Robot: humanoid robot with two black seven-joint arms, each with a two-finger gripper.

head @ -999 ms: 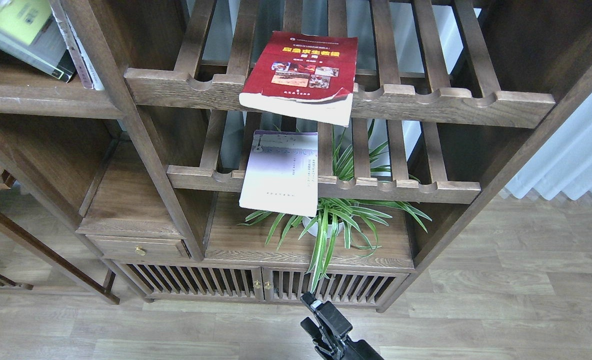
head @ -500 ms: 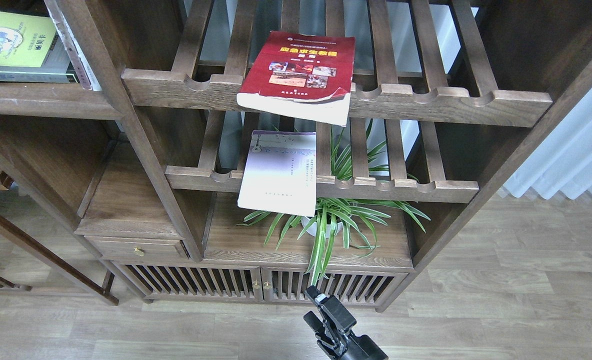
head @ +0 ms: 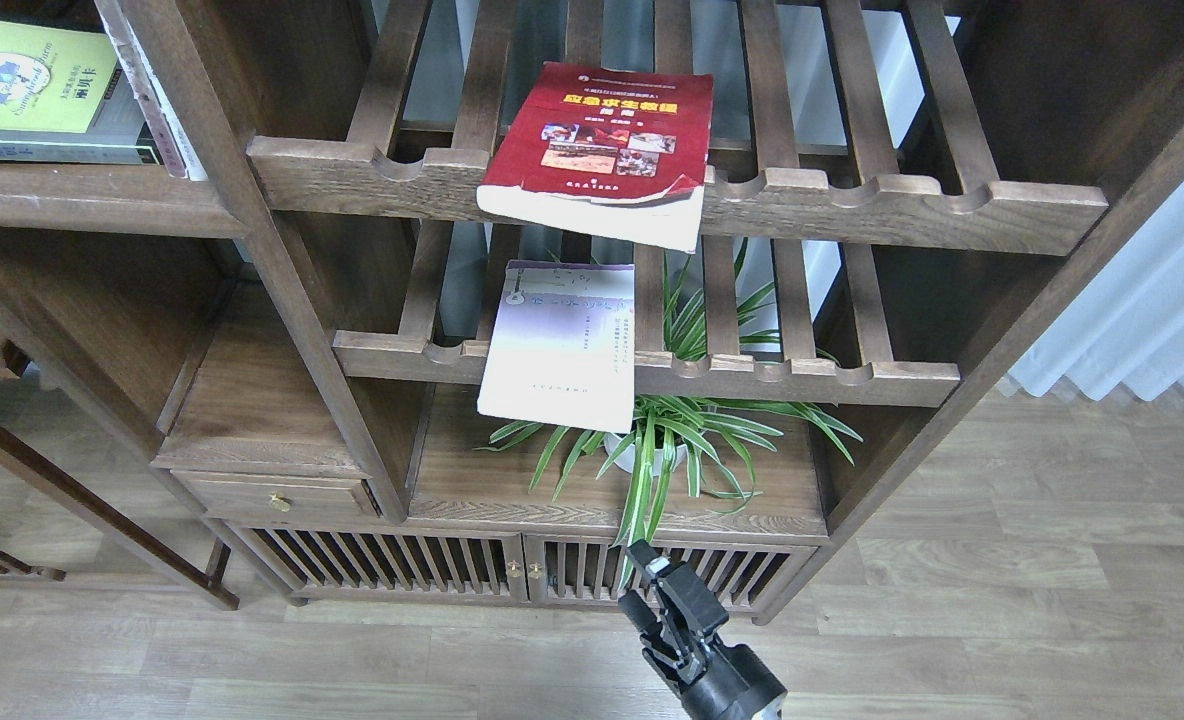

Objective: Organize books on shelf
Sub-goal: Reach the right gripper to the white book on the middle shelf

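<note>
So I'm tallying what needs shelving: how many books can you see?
3. The dark red book lies on the upper slatted rack, the pale lavender-white book on the lower rack, the yellow-green book on the solid shelf top left. Others may be hidden.

Black blocky hand (head: 657, 590), white-tipped.

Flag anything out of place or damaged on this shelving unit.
Two books overhang slatted racks: the dark red book on the upper rack, its lower cover corner curled and torn, and the lavender-white book on the lower rack. The yellow-green book lies flat on the solid shelf.
</note>
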